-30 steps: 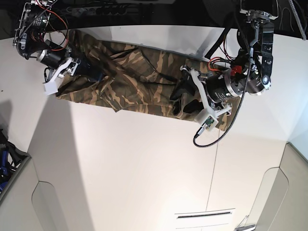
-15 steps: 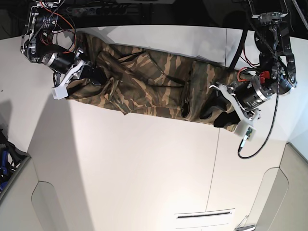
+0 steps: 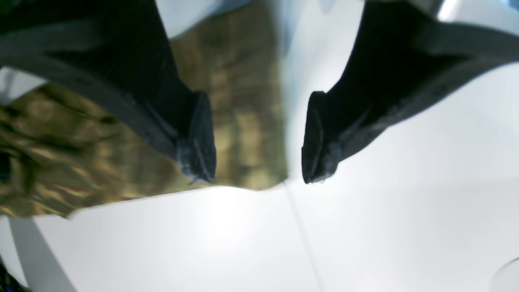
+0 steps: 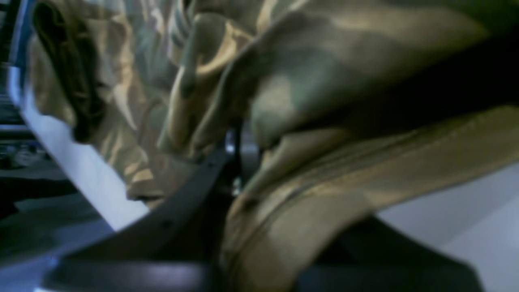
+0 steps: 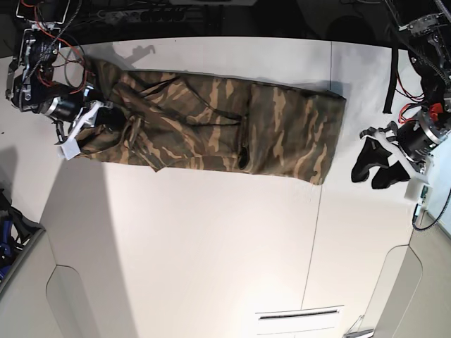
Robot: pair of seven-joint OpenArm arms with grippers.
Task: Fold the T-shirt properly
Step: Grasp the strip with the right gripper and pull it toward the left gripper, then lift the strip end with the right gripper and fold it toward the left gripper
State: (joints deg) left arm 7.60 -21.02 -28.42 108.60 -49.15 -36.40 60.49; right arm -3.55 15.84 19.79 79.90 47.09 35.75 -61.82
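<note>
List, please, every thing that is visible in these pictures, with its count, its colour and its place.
T-shirt: one, camouflage of olive, brown and tan, stretched long across the far part of the table.
Table: one, white, under everything, with a thin seam running towards the near edge.
Slot plate: one, white with a dark slit, near edge of the table.
Left gripper: one, black fingers, open, off the shirt's end, above bare table.
Right gripper: one, dark fingers, shut on the shirt's other end.
</note>
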